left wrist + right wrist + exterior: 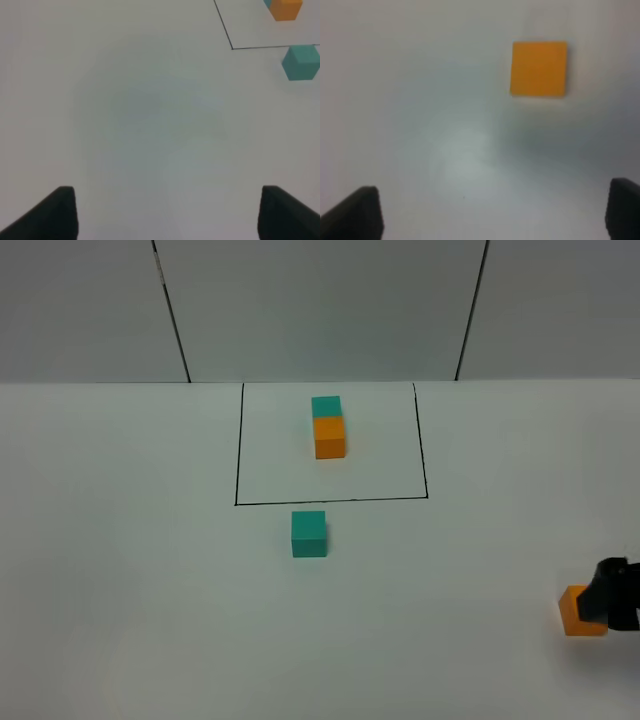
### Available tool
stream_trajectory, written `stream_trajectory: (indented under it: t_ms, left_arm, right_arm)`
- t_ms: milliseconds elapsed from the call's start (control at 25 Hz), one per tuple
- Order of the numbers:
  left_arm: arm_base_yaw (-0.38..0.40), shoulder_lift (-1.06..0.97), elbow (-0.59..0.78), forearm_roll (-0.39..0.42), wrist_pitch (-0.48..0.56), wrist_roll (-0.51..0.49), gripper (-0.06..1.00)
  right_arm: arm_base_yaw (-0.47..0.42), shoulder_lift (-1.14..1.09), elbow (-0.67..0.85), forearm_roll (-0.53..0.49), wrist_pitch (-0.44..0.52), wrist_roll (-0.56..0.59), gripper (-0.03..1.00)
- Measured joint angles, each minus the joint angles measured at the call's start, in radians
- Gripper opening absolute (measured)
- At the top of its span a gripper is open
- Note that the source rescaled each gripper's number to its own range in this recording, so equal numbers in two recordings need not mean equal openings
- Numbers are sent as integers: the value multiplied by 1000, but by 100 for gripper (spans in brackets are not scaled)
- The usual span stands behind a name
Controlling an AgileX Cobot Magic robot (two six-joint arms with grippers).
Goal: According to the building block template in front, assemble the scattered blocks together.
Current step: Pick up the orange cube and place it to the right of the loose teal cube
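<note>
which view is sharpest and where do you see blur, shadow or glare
Exterior high: sharpest, evenly lit, the black outline crisp, only a faint shadow by the loose teal cube. Right wrist: soft focus, the orange cube has fuzzy edges, with a broad dim shadow near it and a pale sheen on the table. Left wrist: the fingertips are dark blurs, the table flat and featureless.

No readable txt, labels, brands or nos. anywhere in these views.
</note>
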Motion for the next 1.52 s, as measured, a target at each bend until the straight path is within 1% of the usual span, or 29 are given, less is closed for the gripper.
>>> stream_trajectory:
  t_ms: [120, 360, 680, 880, 1000, 1120, 1280, 1320, 1440, 1520]
  left_arm:
    - [0, 0, 0, 0, 0, 0, 66]
    - [0, 0, 0, 0, 0, 0, 66]
    - [0, 0, 0, 0, 0, 0, 66]
    - [0, 0, 0, 0, 0, 1, 66]
    - [0, 0, 0, 0, 0, 1, 66]
    - [0, 0, 0, 0, 0, 0, 66]
    - [0, 0, 0, 0, 0, 0, 66]
    - [0, 0, 0, 0, 0, 0, 66]
    - [0, 0, 0, 0, 0, 0, 66]
    - [0, 0, 0, 0, 0, 0, 66]
  right_arm:
    - [0, 178, -66, 6, -29, -31, 83]
    - [0, 394, -141, 6, -85, -39, 83]
    - [0, 496, -149, -7, -171, -39, 83]
    - [0, 528, -149, -20, -183, -33, 83]
    - [0, 546, -149, -20, -192, -32, 79]
    - [0, 570, -149, -20, -199, -22, 69]
    - [0, 600, -149, -20, -200, -17, 45]
    - [0, 605, -149, -20, -200, -17, 36]
    - [0, 607, -152, -21, -200, -15, 0]
    - [0, 607, -163, -22, -191, -15, 2]
